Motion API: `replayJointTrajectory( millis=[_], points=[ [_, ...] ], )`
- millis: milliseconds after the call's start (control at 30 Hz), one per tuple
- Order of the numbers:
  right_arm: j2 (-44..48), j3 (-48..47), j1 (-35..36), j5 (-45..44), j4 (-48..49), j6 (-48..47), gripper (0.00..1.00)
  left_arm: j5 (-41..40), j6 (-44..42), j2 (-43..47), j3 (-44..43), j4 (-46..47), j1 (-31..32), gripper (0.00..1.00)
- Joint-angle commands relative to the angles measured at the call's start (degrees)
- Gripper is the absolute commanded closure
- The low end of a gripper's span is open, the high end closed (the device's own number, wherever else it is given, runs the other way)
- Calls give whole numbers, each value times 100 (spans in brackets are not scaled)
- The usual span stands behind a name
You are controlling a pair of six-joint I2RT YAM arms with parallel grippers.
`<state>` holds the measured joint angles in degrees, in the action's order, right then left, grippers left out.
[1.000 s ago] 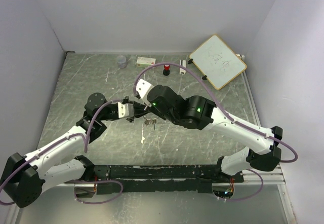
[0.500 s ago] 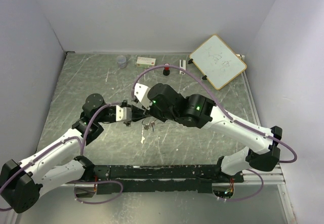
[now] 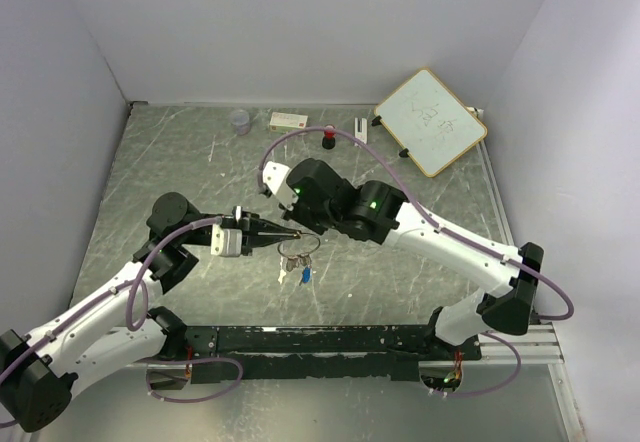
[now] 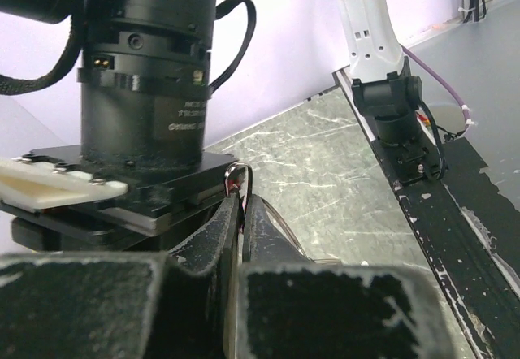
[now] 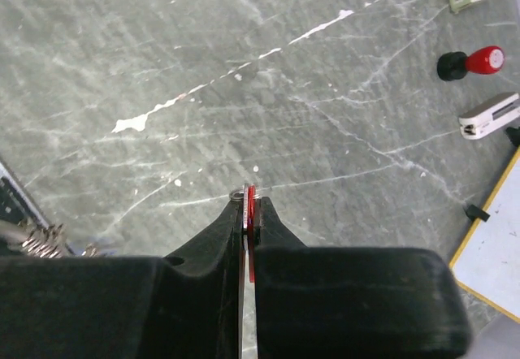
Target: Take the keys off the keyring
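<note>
Both arms meet mid-desk, tips nearly touching. The left fingers [image 4: 218, 231] are pressed together w/ the thin wire of the keyring [image 4: 236, 170] pinched at the very tips; there's a bit of red right behind the loop. The right fingers [image 5: 218, 231] are also clamped tight, on the red key [image 5: 251, 213]. You see its head edge-on as a thin red strip between them, w/ a small silver loop poking out at the tip.

From the top cam the rest of the bunch hangs just below where the two tips meet. That's the ring, the blue key [image 3: 306, 275] and a pale silver piece [image 3: 283, 274] beside it. They dangle well above the desk [image 3: 180, 162], tbh.

Other stuff sits along the far edge, well apart from the action:
- a clear cup [image 3: 240, 120]
- a small box [image 3: 288, 120]
- a black thing w/ a red top [image 3: 328, 140]
- a little white item [image 3: 360, 130] next to it
- a whiteboard [image 3: 430, 122] at the far right corner, tilted
</note>
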<state>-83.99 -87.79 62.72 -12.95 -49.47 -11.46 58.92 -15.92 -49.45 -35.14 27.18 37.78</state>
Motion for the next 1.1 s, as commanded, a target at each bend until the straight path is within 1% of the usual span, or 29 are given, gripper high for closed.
replayJointTrajectory(
  millis=[0, 133, 267, 367, 467, 600, 733, 833, 933, 1067],
  points=[
    [226, 161, -292, -534, 633, 8, 100, 189, -143, 28, -151, 65, 35, 93],
    [521, 340, -693, -1256, 1247, 110, 100, 82, -209, -25, -156, -69, 34, 93],
    [974, 644, -1146, -1537, 2039, 245, 100, -85, -264, -177, -216, -196, 36, 93],
    [1259, 1014, -1444, -1661, 2581, 354, 100, -414, -90, -468, -251, -62, 36, 93],
    [1394, 1401, -1838, -1824, 3000, 648, 100, -909, 242, -933, -350, 146, 34, 91],
    [1335, 2063, -2334, -1360, 3408, 953, 100, -1569, 589, -1771, -558, 454, 29, 91],
    [873, 2496, -2738, -755, 3711, 1324, 100, -2063, 1005, -2394, -626, 1038, 25, 92],
    [430, 2798, -2934, -371, 4080, 1528, 100, -2164, 1231, -2756, -685, 1413, 11, 92],
    [56, 3006, -3126, -180, 4559, 1670, 100, -2235, 1468, -3066, -696, 1853, -24, 92],
    [-397, 3348, -3490, 233, 5088, 1865, 100, -2358, 1636, -3463, -765, 2128, -109, 91]
  ],
)
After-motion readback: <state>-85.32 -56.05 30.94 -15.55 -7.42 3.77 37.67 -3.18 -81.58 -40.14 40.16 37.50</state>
